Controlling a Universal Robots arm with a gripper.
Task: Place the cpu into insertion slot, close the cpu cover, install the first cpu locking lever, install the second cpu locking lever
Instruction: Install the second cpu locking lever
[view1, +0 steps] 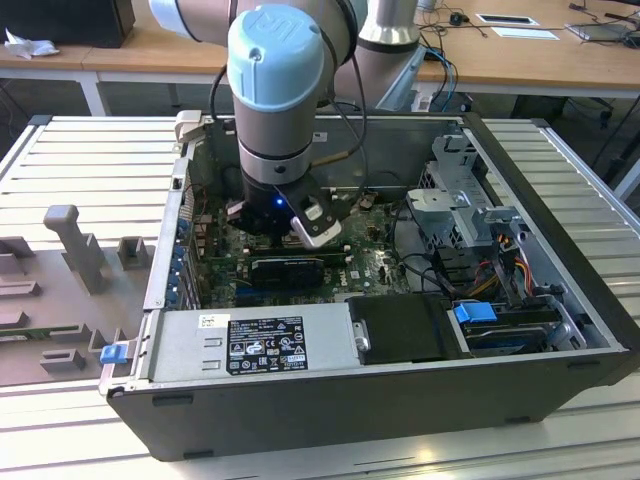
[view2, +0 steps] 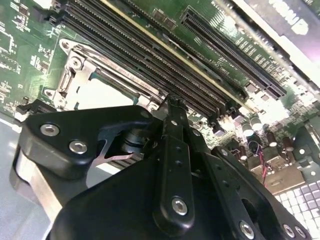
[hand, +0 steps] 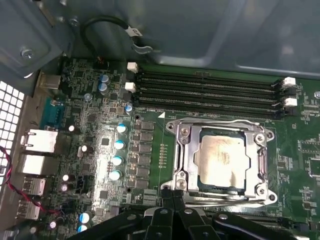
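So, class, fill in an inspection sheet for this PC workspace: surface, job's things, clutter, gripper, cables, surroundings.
Surface: ribbed metal table.
Job's things: cpu seated in the insertion slot; cpu cover lies closed around it.
Clutter: grey fixtures at the exterior view's left.
Gripper: gripper at the socket's edge, fingers together.
Cables: coloured wires by the drive bay.
Surroundings: wooden desks behind.

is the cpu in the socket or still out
In. The cpu lies flat inside the insertion slot, with the cpu cover framing it in the first wrist view.
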